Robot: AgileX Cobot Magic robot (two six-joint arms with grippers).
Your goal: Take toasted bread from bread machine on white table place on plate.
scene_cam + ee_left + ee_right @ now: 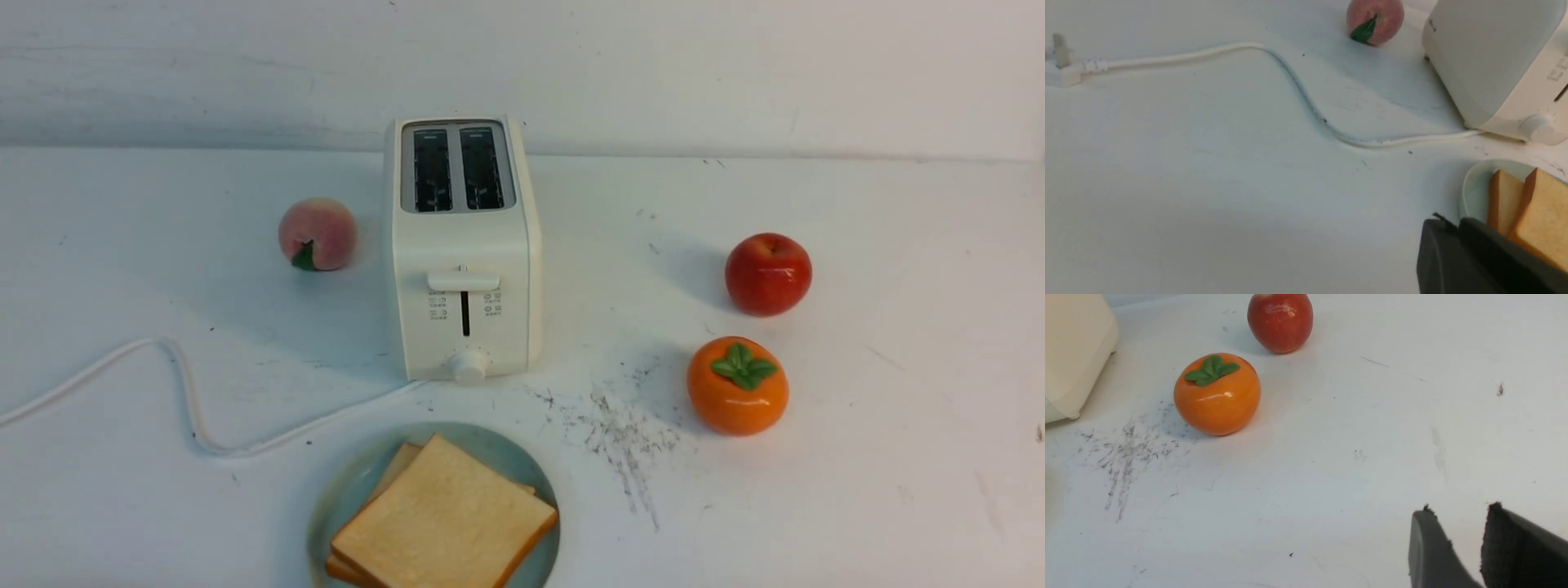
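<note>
Two slices of toasted bread lie stacked on the plate [506,445] at the front centre of the white table [857,506]: the top slice [445,514] covers most of the lower one [396,469]. The bread machine [465,245] stands behind the plate, both slots empty, lever up. Neither gripper shows in the front view. In the left wrist view my left gripper [1453,223] is shut and empty, just beside the plate [1476,188] and toast [1545,212]. In the right wrist view my right gripper [1459,510] is open and empty over bare table.
A peach [317,233] lies left of the bread machine. A red apple [768,273] and an orange persimmon [737,385] lie to its right. The white cord [180,384] snakes across the left of the table to a plug [1061,69]. Dark scratches mark the table by the persimmon.
</note>
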